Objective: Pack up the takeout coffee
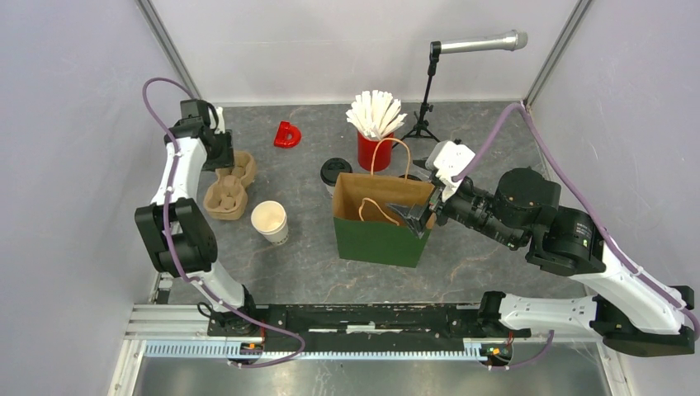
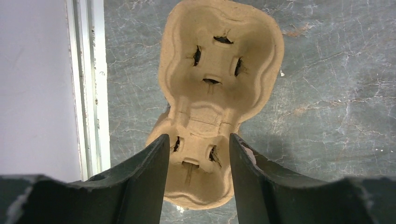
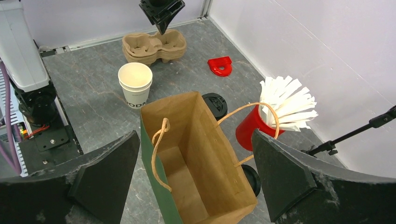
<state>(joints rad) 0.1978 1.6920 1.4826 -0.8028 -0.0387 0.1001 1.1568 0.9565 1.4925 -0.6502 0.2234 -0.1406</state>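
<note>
Grey counter (image 1: 495,264). A paper bag (image 1: 376,235) is standing open, with the right tool (image 1: 417,216) held well clear of it, fingers spread wide. The left tool (image 2: 198,137) is hovering, fingers apart, over the carrier's (image 2: 219,93) near end. A lidless cup (image 1: 270,221) is standing between both tools, touching neither. One lid (image 3: 215,103) is lying beside the bag, and a second lid (image 3: 252,179) is sitting on a cup.

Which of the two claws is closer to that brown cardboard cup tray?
Left. The left gripper hangs right over the cup carrier, fingers either side of one end. The right gripper is across the table, open and clear of the paper bag.
</note>
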